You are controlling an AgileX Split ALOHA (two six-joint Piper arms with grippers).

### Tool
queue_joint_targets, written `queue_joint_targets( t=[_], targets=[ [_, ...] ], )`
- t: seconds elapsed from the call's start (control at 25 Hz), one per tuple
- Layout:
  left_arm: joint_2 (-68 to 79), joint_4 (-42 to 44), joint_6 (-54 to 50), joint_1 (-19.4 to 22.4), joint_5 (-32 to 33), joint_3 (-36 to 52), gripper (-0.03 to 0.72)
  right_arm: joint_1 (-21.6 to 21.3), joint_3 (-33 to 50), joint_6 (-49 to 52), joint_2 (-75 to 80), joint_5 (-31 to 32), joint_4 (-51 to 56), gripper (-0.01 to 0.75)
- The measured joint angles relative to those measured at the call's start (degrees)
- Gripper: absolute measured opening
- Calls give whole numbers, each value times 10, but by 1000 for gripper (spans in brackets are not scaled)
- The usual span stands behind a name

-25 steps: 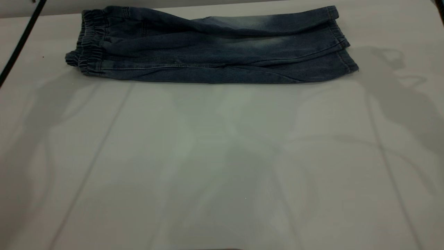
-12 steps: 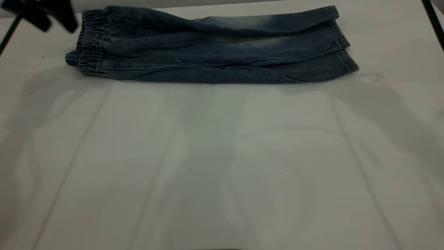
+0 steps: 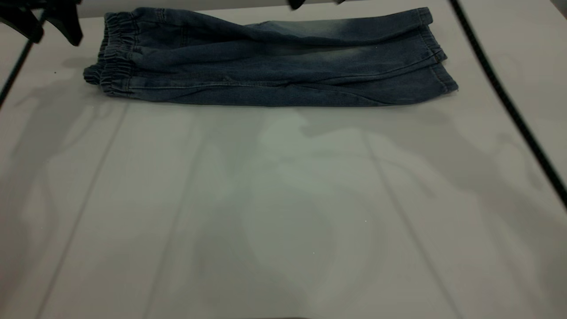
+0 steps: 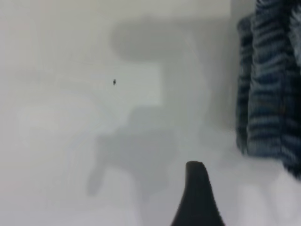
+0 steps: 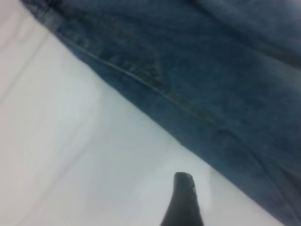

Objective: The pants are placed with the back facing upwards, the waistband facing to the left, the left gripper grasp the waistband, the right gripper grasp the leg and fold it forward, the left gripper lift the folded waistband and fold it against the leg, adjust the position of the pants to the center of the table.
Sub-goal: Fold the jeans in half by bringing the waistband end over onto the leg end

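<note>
One fold is complete: the pants (image 3: pixel 270 57) lie doubled lengthwise at the far bench (image 3: pixel 283 212) edge, waistband (image 3: pixel 115 57) leftward. The left end effector (image 3: pixel 42 22) hovers just beside the waistband, fingers spread, holding nothing. The right end effector is partly open. Recommended: pinch both waistband layers together, then lift.
</note>
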Motion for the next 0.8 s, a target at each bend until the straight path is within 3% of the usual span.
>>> queue_joint_targets(
  t=[0.52,0.8],
  targets=[
    [68,-114,-7,0,-100,0,480,7,-25,-9,32,-37,13,490],
    [99,-171,-7,0,-138,-1,480,7,-26,-109,61,-83,117,490]
  ],
)
